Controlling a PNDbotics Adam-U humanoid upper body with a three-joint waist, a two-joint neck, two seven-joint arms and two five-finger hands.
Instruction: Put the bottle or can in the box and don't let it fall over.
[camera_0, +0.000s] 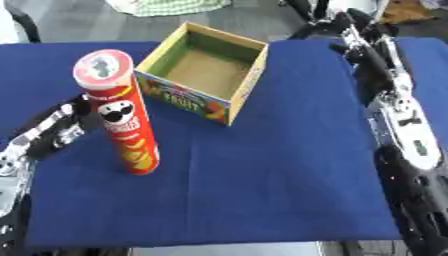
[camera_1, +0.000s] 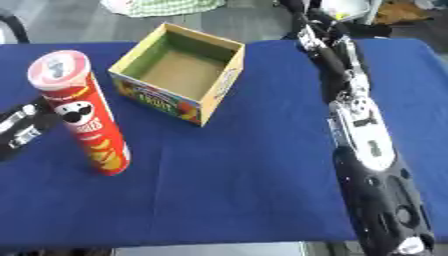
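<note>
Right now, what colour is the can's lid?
Pale pinkish-white with a red rim; the can body is red. Shows best in the left eye view.

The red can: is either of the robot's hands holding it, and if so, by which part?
It cannot be told. The left hand is at the red can near mid-height, but the can hides any contact. The right hand holds nothing.
</note>
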